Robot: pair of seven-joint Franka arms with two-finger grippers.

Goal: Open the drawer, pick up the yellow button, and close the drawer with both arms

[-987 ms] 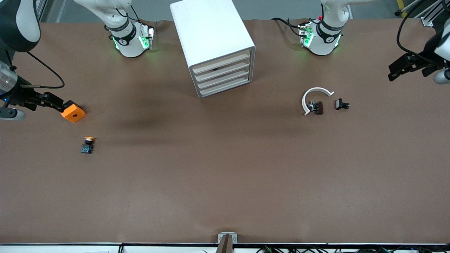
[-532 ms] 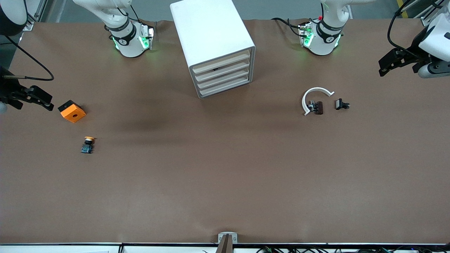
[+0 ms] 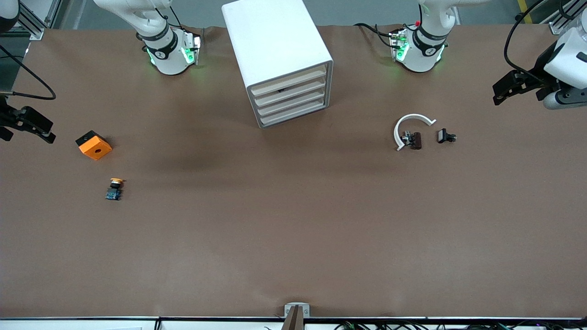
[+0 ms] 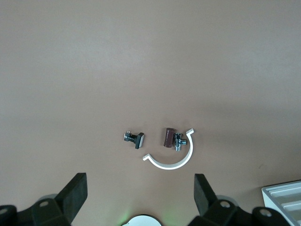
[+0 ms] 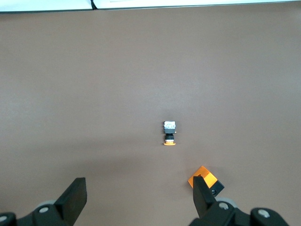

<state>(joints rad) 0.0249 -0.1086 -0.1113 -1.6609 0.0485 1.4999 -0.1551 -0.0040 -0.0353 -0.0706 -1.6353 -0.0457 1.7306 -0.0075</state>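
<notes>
A brown, paper-covered counter [image 3: 293,220] carries a white four-drawer cabinet [image 3: 279,59] with all its drawers pushed in. The tiny push-button with round orange-yellow cap, black body and blue base [image 3: 114,189] lies out on the counter toward the right arm's end, nearer the front camera than the orange square block with a centre hole [image 3: 94,145], its long axis running cap-to-base toward that camera. The right gripper [image 3: 28,123] hovers at that end, jaws wide and empty, clearly the nearer one. The left gripper [image 3: 518,85] waits at its own end, jaws wide, well apart from the button.
</notes>
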